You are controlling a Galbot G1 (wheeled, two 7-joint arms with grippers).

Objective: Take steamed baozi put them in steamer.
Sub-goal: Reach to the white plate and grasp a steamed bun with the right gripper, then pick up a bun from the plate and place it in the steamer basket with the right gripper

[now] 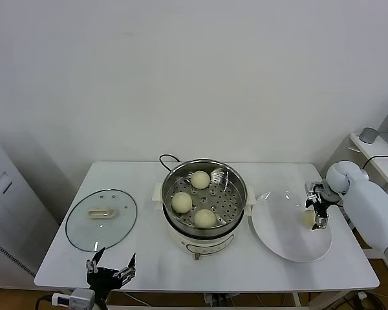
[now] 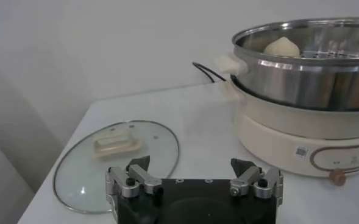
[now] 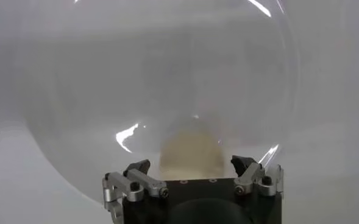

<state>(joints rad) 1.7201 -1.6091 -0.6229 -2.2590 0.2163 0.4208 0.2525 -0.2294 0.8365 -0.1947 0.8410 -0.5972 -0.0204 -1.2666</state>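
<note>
The steamer [image 1: 204,205] is standing at the middle of the white tabletop [image 1: 149,258], and all positions below are being given relative to it.

Inside the steamer basket, three steamed baozi are resting on the perforated floor: one [image 1: 200,179] toward the rear wall, one [image 1: 182,202] toward the robot's left side, and one [image 1: 205,218] toward the front rim. In the left wrist view, the top of one bun [image 2: 281,46] is showing above the steel rim [image 2: 307,30]. A black cord [image 1: 167,158] is running from the rear of the steamer's cream base.

To the robot's right of the steamer, just beside its base, a flat white plate [image 1: 281,239] is lying. The fourth baozi [image 1: 308,219] is sitting on the plate's far side from the steamer. The right pincer [image 1: 317,208] is hovering directly over this bun with its fingers spread; in the right wrist view the two fingertips are standing on either side of the bun [image 3: 190,155] without touching it.

To the robot's left of the steamer, well apart from it, a round glass lid [image 1: 101,219] with a cream handle is lying flat on the tabletop.

The left pincer [image 1: 110,263] is idling at the front edge of the tabletop, in front of the lid and to the steamer's left, fingers spread and holding nothing.
</note>
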